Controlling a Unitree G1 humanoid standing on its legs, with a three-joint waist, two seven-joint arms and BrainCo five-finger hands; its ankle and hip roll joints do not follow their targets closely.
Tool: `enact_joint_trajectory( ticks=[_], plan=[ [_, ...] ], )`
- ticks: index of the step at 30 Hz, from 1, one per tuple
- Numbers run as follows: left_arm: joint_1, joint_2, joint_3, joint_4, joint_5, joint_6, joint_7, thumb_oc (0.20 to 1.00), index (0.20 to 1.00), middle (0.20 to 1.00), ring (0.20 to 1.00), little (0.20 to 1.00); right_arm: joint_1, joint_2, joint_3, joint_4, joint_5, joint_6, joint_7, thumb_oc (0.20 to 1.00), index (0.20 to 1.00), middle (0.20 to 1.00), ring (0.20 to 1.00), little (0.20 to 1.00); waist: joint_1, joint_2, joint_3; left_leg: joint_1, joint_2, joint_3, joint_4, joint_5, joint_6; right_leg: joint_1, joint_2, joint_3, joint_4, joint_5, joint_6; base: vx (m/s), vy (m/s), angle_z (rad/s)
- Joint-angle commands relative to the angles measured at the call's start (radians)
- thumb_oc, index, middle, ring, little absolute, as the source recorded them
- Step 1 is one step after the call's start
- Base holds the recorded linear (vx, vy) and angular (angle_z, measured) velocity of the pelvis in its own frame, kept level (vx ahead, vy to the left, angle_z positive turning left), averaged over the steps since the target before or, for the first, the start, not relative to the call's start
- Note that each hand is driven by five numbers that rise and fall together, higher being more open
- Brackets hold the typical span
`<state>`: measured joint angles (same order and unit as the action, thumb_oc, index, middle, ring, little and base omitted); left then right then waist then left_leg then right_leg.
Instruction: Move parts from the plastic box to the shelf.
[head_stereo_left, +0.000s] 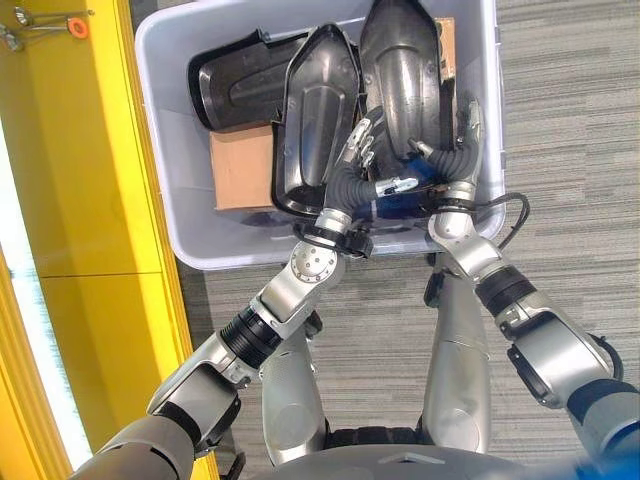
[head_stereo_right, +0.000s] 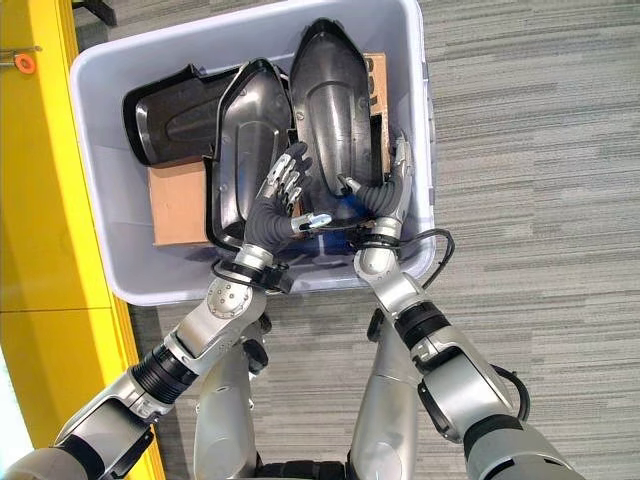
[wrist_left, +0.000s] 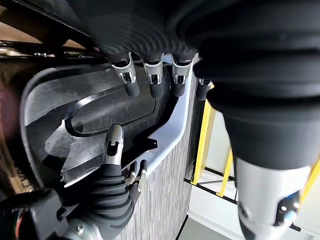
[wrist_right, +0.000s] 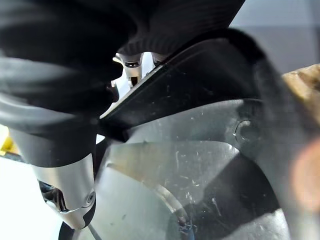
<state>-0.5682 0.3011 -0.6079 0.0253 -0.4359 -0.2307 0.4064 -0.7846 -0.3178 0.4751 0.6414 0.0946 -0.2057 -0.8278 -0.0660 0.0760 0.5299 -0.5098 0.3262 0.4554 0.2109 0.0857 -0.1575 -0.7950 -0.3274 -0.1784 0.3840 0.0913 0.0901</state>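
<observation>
Fingers of both hands flank one black part in the plastic box (head_stereo_right: 100, 180).
Left hand (head_stereo_right: 278, 205) is spread loosely against the part (head_stereo_right: 335, 110); right hand (head_stereo_right: 390, 190) is spread open along its right edge.

I find partly hidden black letters on the cardboard toward the plastic box's right wall, but no legible label, number or sign in any view. The cardboard (head_stereo_left: 240, 165) lying in the plastic box (head_stereo_left: 165, 70), toward its left wall, shows me plain brown faces with no print I can read. The black moulded parts (head_stereo_right: 335, 95) carry scuffs but no readable marking. A faint embossed mark on one part in the left wrist view cannot be read.
</observation>
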Motion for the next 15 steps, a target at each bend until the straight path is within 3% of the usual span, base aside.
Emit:
enact_joint_trajectory(
  ticks=[1,2,15],
  plan=[
    [-0.004,0.022,0.003,-0.032,0.104,-0.066,0.066,1.000,1.000,1.000,1.000,1.000,0.030,0.033,-0.009,0.018,0.051,0.029,0.038,0.893,0.893,0.893,0.893,0.893,0.027,-0.010,-0.010,-0.105,0.005,-0.033,0.051,-0.046,-0.010,0.023,0.084,-0.096,0.068,-0.167,-0.015,0.01,-0.049,-0.03],
    [0.004,0.027,0.006,-0.027,0.111,-0.063,0.080,1.000,1.000,1.000,1.000,1.000,0.033,0.030,-0.007,0.009,0.046,0.038,0.049,0.200,0.200,0.200,0.200,0.200,0.029,-0.012,-0.010,-0.110,0.010,-0.035,0.050,-0.043,-0.013,0.019,0.085,-0.099,0.065,-0.165,-0.016,0.01,-0.047,-0.03],
    [0.045,0.040,0.016,0.018,0.116,-0.113,0.040,1.000,1.000,1.000,1.000,1.000,0.033,0.017,0.020,0.040,0.050,0.039,0.071,0.200,0.200,0.200,0.200,0.200,0.047,-0.016,-0.010,-0.123,0.020,-0.051,0.047,-0.034,-0.017,0.009,0.084,-0.114,0.076,-0.169,-0.022,0.00,-0.021,0.03]
  ],
)
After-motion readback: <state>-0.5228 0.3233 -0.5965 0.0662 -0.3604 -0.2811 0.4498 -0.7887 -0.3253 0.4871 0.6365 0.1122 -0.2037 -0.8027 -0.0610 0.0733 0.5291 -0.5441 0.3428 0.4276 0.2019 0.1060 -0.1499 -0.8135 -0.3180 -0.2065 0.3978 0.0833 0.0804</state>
